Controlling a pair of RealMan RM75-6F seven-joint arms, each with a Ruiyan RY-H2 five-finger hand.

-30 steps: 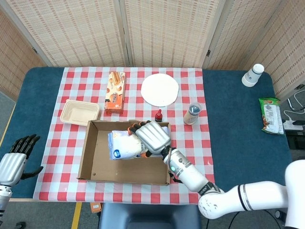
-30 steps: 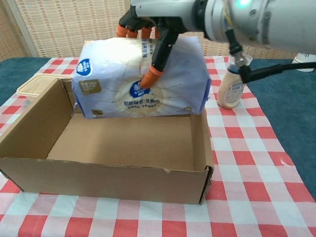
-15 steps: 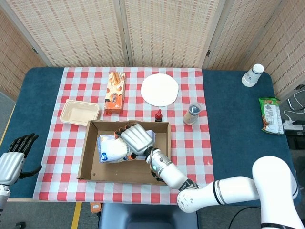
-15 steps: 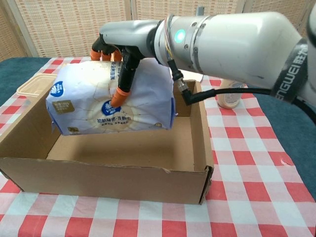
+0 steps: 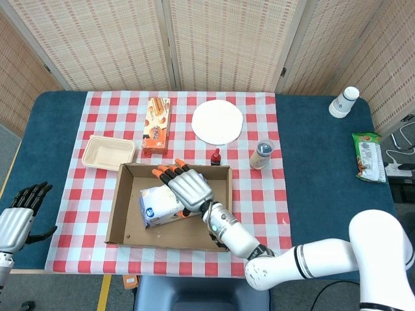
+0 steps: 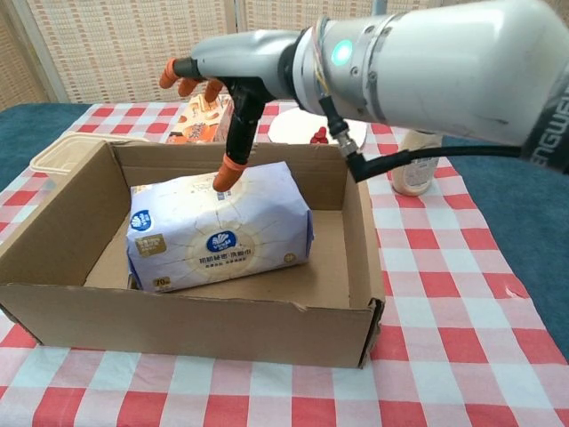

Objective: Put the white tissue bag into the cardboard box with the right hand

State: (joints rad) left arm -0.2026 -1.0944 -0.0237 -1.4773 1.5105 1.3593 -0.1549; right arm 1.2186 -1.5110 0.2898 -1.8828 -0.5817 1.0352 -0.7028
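The white tissue bag (image 5: 157,206) (image 6: 218,236) lies on the floor of the open cardboard box (image 5: 117,207) (image 6: 196,322), towards its left half. My right hand (image 5: 189,187) (image 6: 233,76) hovers over the bag with its fingers spread and nothing in its grip. One orange fingertip (image 6: 224,183) points down at the bag's top; whether it touches cannot be told. My left hand (image 5: 22,215) hangs off the table's lower left corner, fingers apart and empty, seen only in the head view.
Behind the box stand a beige food container (image 5: 109,152) (image 6: 62,151), a biscuit box (image 5: 156,124), a white plate (image 5: 217,122), a small red bottle (image 5: 215,157) and a jar (image 5: 262,154) (image 6: 413,169). Far right lie a white cup (image 5: 343,102) and a green snack bag (image 5: 367,155).
The right hand lowered the tissue bag into the box and let go. The bag now rests on the box floor, and the hand hovers over it with its fingers spread.
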